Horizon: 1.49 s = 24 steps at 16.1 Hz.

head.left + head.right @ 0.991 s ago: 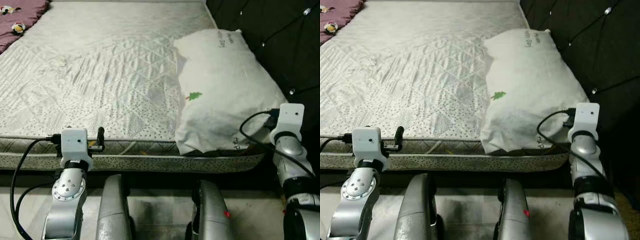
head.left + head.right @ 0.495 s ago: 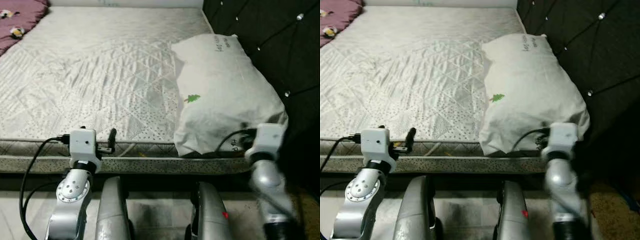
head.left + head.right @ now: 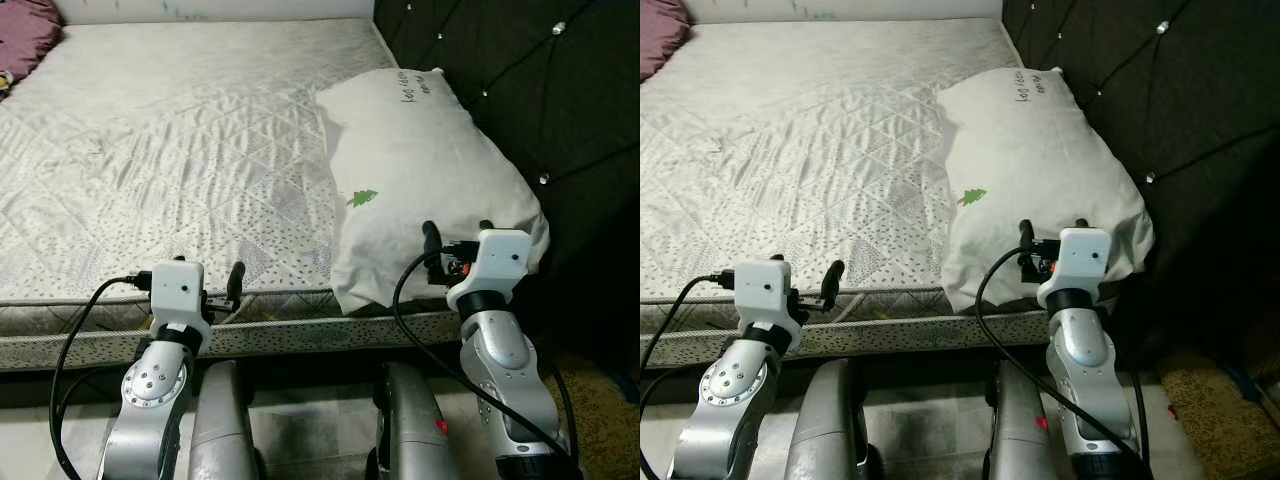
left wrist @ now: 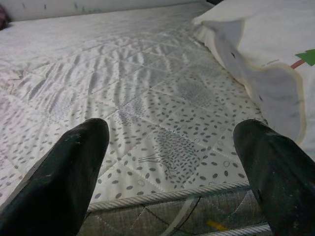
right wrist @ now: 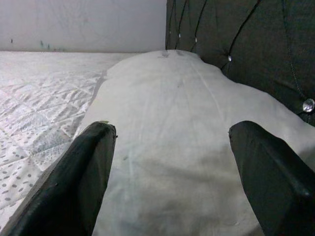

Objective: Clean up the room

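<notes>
At the far left corner of the mattress (image 3: 180, 130) a bit of maroon bedding (image 3: 25, 35) lay bunched, and whether it counted as tidied could not be told. The quilted mattress itself was bare across its middle, with no sheet or blanket spread on it, so the bed-making part of the job looked largely undone.

The left gripper (image 4: 167, 162) hung at the mattress's near edge, its fingers (image 4: 64, 167) spread wide with nothing between them.

Further right, a white pillow (image 3: 420, 170) with a small green tree mark lay along the mattress's right edge against the dark tufted headboard (image 3: 520, 90), its near end drooping slightly over the near edge. The right gripper (image 5: 172, 167) was raised at that near end, fingers (image 5: 74, 172) wide apart and framing the pillow, holding nothing. By this showing, the pillow was the item in hand: not yet grasped, and probably awaiting straightening or moving.
</notes>
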Motion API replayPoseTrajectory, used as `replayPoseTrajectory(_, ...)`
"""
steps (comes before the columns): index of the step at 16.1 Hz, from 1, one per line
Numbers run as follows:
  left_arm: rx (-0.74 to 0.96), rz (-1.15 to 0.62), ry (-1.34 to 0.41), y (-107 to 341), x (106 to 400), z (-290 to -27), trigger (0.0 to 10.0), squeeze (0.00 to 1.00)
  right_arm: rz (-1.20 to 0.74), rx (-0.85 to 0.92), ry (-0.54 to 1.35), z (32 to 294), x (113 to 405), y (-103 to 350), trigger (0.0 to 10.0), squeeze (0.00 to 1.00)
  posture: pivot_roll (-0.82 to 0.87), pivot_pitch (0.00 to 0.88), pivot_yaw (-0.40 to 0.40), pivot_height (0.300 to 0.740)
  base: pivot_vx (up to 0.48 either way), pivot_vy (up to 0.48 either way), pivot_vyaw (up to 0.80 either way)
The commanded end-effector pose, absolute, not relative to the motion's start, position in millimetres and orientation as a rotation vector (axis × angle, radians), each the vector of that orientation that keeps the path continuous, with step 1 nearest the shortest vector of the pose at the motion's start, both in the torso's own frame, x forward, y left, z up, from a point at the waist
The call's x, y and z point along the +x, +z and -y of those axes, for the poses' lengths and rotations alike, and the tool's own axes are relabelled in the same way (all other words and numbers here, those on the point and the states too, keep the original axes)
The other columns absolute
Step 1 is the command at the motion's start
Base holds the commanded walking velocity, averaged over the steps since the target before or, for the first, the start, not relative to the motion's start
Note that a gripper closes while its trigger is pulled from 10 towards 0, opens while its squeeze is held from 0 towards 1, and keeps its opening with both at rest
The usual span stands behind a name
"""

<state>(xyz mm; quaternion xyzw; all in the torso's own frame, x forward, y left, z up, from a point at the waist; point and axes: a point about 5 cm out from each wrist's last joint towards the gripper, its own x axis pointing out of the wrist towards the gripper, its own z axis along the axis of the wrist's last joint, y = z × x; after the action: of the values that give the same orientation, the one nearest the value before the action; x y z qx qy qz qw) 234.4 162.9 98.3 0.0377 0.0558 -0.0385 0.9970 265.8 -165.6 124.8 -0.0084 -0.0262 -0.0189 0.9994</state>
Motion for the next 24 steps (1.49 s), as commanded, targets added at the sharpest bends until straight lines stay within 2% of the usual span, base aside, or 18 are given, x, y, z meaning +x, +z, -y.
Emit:
replayPoseTrajectory(1,0.08,-0.099,-0.079,102,235,-163,10.0,0.0,0.064,-0.017,-0.043,166,267,130,10.0,0.0,0.03,0.0,0.017,0.606,0.0,0.0,0.0)
replayPoseTrajectory(7,0.082,-0.118,-0.077,98,233,-161,10.0,0.0,0.037,-0.025,-0.06,175,271,133,10.0,0.0,0.02,0.0,0.014,0.691,0.0,0.0,0.0)
replayPoseTrajectory(12,0.097,-0.112,-0.075,98,237,-157,10.0,0.0,0.028,-0.026,-0.073,178,274,134,10.0,0.0,0.02,0.0,0.01,0.74,0.0,0.0,0.0)
replayPoseTrajectory(17,0.043,-0.108,-0.077,100,242,-154,10.0,0.0,0.013,-0.017,-0.086,181,279,133,10.0,0.0,0.01,0.0,0.004,0.74,0.0,0.0,0.0)
replayPoseTrajectory(19,0.032,-0.109,-0.08,100,242,-153,10.0,0.0,-0.013,-0.004,-0.089,180,277,128,10.0,0.0,0.01,0.0,0.002,0.74,0.0,0.465,0.0)
replayPoseTrajectory(24,0.016,-0.115,-0.085,99,242,-153,10.0,0.0,-0.029,-0.006,-0.072,178,274,125,10.0,0.0,0.01,0.0,0.0,0.74,0.0,0.48,-0.77)
